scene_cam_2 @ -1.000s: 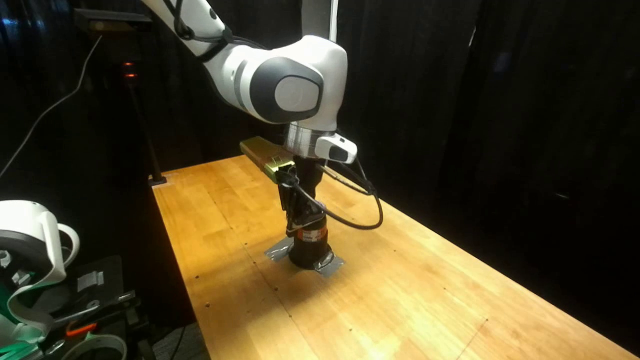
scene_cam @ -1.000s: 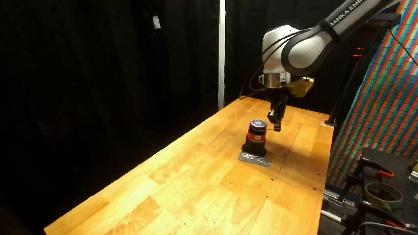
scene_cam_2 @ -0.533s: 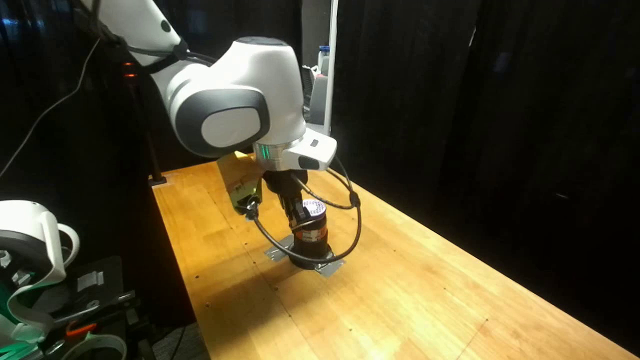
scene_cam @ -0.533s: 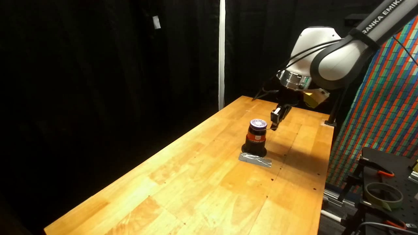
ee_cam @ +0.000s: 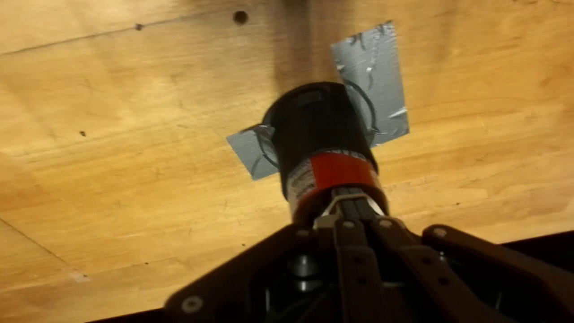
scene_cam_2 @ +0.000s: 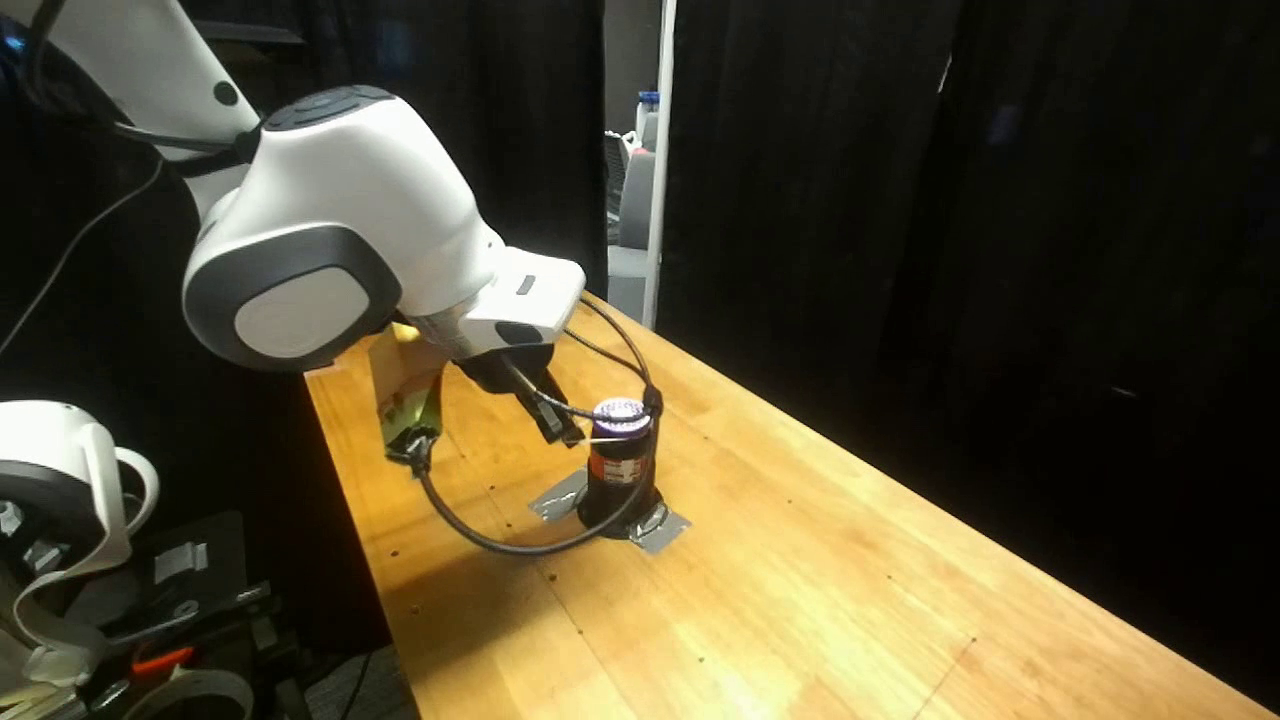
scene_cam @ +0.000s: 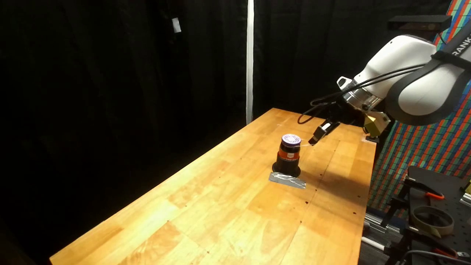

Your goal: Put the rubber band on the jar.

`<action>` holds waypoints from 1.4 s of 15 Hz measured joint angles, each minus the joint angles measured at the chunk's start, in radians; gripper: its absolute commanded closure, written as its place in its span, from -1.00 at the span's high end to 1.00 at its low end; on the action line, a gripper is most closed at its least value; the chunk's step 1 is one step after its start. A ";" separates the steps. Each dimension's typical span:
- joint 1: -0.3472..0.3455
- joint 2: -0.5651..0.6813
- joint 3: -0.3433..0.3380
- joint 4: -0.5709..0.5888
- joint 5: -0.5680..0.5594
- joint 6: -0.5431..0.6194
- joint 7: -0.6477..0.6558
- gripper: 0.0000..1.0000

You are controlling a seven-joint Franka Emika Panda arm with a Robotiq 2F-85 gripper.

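The jar (scene_cam: pixel 288 158), dark with an orange-red label and a purple-and-white lid, stands upright on the table in both exterior views; its orange label (ee_cam: pixel 341 168) shows in the wrist view. A thin rubber band (scene_cam_2: pixel 608 440) spans from the jar's upper part, just under the lid, to my fingertips. In the wrist view the band (ee_cam: pixel 349 197) passes across the outside of my two fingers. My gripper (ee_cam: pixel 349 193) is shut, its fingers together inside the band's loop. It is tilted and beside the jar in an exterior view (scene_cam: pixel 312 141). The band's far side is hidden.
Grey tape (ee_cam: pixel 376 80) holds the jar's base to the wooden table (scene_cam: pixel 220 213). The arm's cable loop (scene_cam_2: pixel 520 548) hangs in front of the jar. A dark side cart (scene_cam: pixel 434 191) with a tape roll (scene_cam: pixel 432 220) stands beyond the table's edge.
The arm has swung back and tilted away from the jar, from near upright to strongly slanted. The fingertips stay near the jar with the band stretched between. The jar has not moved.
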 measured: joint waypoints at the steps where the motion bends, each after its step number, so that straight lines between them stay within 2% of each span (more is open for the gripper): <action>1: 0.014 -0.005 0.025 -0.003 0.002 0.032 0.031 -1.00; 3: 0.031 -0.001 0.074 -0.010 -0.046 0.126 0.133 -1.00; 6: 0.010 0.052 0.085 -0.015 -0.231 0.293 0.272 -1.00; 9: -0.077 0.129 0.053 -0.018 -0.421 0.400 0.323 -1.00; 14: -0.210 0.206 -0.007 -0.018 -0.665 0.472 0.367 -1.00; 16: -0.238 0.222 -0.026 -0.018 -0.721 0.507 0.377 -1.00; 21: -0.267 0.274 -0.053 -0.020 -0.726 0.685 0.372 -1.00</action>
